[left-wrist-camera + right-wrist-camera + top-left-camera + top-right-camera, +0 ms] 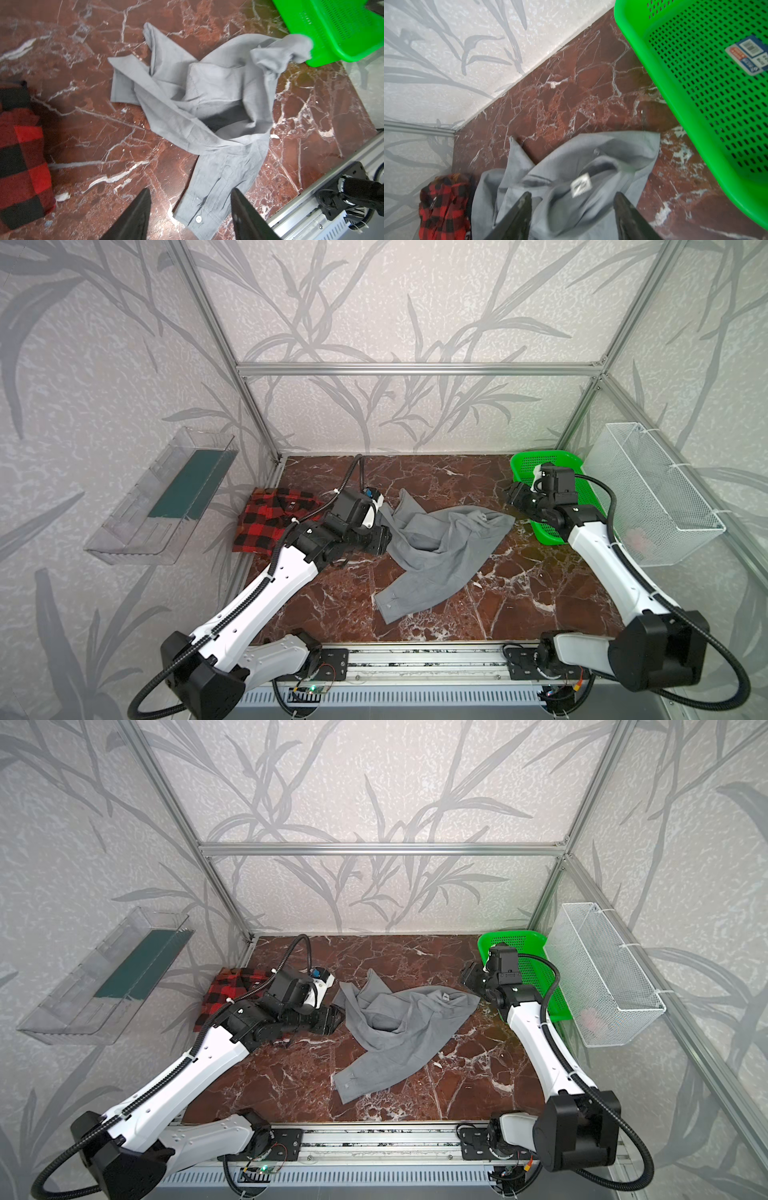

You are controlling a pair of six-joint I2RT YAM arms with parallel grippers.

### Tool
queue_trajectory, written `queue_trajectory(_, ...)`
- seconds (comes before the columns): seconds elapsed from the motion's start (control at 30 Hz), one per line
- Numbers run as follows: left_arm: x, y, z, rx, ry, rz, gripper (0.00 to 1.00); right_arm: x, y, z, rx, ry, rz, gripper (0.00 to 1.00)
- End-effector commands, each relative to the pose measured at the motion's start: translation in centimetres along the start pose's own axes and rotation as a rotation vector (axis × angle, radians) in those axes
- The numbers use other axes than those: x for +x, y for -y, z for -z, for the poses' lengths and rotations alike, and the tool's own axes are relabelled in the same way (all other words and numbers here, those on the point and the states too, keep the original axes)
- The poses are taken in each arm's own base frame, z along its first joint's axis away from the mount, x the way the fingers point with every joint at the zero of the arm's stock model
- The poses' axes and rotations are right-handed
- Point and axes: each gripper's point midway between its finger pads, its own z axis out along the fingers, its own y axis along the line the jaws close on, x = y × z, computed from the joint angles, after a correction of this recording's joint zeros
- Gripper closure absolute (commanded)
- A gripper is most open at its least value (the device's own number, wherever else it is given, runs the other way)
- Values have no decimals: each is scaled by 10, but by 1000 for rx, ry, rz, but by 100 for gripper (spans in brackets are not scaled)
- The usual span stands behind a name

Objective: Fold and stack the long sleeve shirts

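The crumpled light gray button-up shirt [440, 547] lies mid-table, its long axis diagonal: cuff toward the front rail [424, 659], collar toward the green perforated plastic basket [540, 457]. The red-and-black plaid flannel shirt [266, 522] sits far left. The left gripper [190, 190] and right gripper [572, 193] both have fingers apart and empty. The collar label [580, 185] shows in the right wrist view, the cuff button [198, 218] in the left.

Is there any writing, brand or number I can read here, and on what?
No text is readable.
Sticker in the green basket: barcode and print, too blurred.
Neck tag on the gray shirt: blurred.
Collar label on the plaid shirt: too small.
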Motion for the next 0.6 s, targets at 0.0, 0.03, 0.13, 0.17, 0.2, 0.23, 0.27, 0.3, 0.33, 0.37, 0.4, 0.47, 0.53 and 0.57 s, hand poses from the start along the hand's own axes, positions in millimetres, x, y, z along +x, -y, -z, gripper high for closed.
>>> queue_trajectory(0.0, -2, -12, -1, -4, 22, 88, 38, 24, -40, 25, -96, 10, 33, 36)
queue_trajectory(0.03, -3, -16, -4, -8, 17, 114, 38, 36, -54, 27, -124, -13, 54, 36)
queue_trajectory(0.13, -1, -26, -15, -17, -16, 183, 38, 79, -85, 16, -219, -115, 56, 36)
queue_trajectory(0.17, 0, -28, -19, -15, -25, 207, 37, 94, -93, 11, -234, -148, 71, 36)
queue_trajectory(0.2, 1, -30, -22, -12, -34, 229, 37, 105, -95, 6, -226, -176, 79, 36)
queue_trajectory(0.23, 1, -32, -26, -7, -43, 252, 37, 119, -97, 3, -214, -213, 89, 36)
queue_trajectory(0.27, 2, -33, -29, -3, -53, 273, 37, 133, -97, -3, -199, -244, 96, 36)
queue_trajectory(0.3, 2, -35, -31, -5, -60, 291, 37, 143, -95, -7, -192, -270, 83, 36)
queue_trajectory(0.33, 3, -37, -33, -12, -65, 310, 37, 155, -90, -12, -179, -286, 64, 36)
queue_trajectory(0.37, 4, -40, -34, -25, -64, 333, 37, 166, -86, -16, -179, -283, 48, 35)
queue_trajectory(0.4, 5, -43, -35, -31, -60, 344, 36, 175, -83, -20, -176, -286, 41, 35)
queue_trajectory(0.47, 6, -47, -38, -44, -48, 367, 36, 194, -77, -31, -149, -320, 48, 33)
queue_trajectory(0.53, 7, -49, -42, -41, -47, 387, 36, 204, -72, -41, -120, -358, 45, 33)
queue_trajectory(0.57, 8, -49, -44, -38, -52, 396, 36, 207, -74, -47, -127, -364, 44, 34)
